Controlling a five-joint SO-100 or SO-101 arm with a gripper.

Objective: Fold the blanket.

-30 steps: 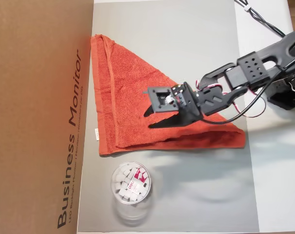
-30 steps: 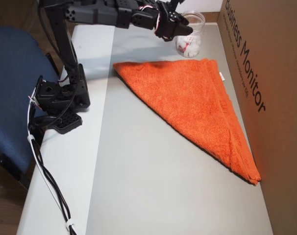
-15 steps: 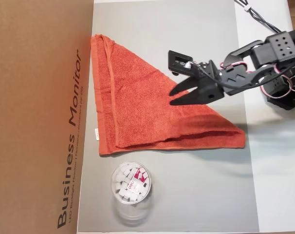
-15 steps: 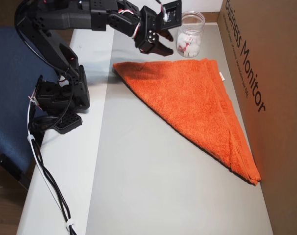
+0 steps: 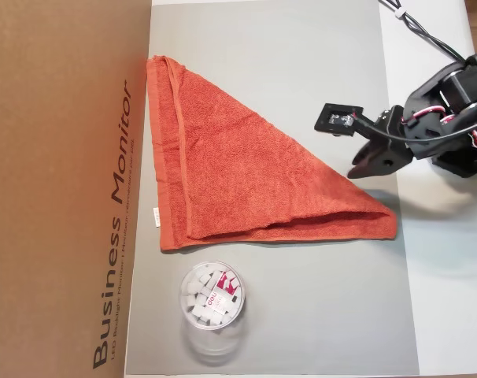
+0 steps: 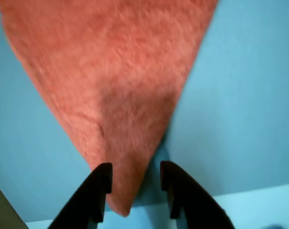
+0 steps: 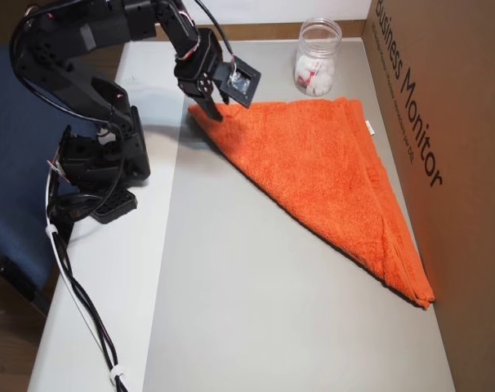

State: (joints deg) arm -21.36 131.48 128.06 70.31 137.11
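The orange-red terry-cloth blanket [image 5: 246, 177] lies folded into a flat triangle on the grey mat [image 5: 317, 315] that covers the white bench [image 5: 451, 299]. In an overhead view its long hemmed side runs along the brown cardboard box printed "Business Monitor" [image 5: 61, 197], with a small white tag [image 5: 155, 216] at that edge, and its sharp corner points toward the arm. The black two-finger gripper [image 5: 358, 170] hangs above that sharp corner. In the wrist view the gripper's dark fingers [image 6: 98, 192] are spread apart, one to either side of the blanket's tip [image 6: 123, 200], with nothing clamped between them; whether they touch the cloth cannot be told. A clear round plastic tub holding white pieces [image 5: 212, 296] stands on the mat just beside the blanket's short edge. A blue chair seat [image 7: 19, 147] shows beside the bench in another overhead view.
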